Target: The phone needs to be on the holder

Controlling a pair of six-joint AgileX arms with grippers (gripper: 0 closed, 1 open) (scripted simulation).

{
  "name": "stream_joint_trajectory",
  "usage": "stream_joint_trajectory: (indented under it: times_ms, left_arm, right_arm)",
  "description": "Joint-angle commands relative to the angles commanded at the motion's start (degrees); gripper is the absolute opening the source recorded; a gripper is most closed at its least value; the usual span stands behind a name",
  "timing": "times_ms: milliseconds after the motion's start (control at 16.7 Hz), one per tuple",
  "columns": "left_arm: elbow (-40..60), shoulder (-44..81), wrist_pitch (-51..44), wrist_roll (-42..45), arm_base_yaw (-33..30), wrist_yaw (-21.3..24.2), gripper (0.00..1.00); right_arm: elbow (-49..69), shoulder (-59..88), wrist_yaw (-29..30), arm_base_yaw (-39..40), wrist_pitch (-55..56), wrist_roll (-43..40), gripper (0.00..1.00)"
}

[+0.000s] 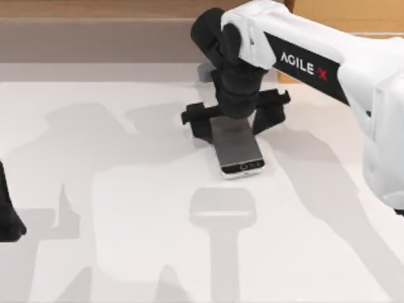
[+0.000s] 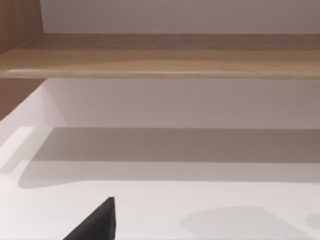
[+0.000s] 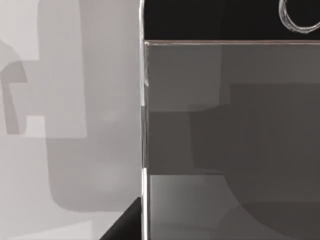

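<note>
**A:** What's the big picture?

**B:** A white table (image 1: 126,240), with a wooden ledge (image 2: 160,55) behind it. My right arm (image 1: 328,63) reaches in over the centre. My left gripper (image 1: 7,214) sits parked at the left edge.

**A:** And the phone?

**B:** The phone (image 1: 238,148) is between black gripper fingers, screen up. My right gripper (image 1: 237,95) hangs over its upper end, gripping it. I'd check the phone is seated squarely, then lift straight up.
</note>
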Motion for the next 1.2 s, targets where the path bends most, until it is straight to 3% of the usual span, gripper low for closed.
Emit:
stream_joint_trajectory:
  times_ms: [600, 900, 1200]
  left_arm:
    - [0.0, 0.0, 0.0, 0.0, 0.0, 0.0, 1.0]
    - [0.0, 0.0, 0.0, 0.0, 0.0, 0.0, 1.0]
    - [0.0, 0.0, 0.0, 0.0, 0.0, 0.0, 1.0]
  right_arm:
    - [2.2, -1.4, -1.2, 0.1, -2.1, -0.6, 0.0]
    - [-6.3, -11.7, -10.2, -2.9, 1.1, -4.4, 0.0]
    - [-21.1, -25.5, -18.5, -11.3, 8.0, -8.9, 0.0]
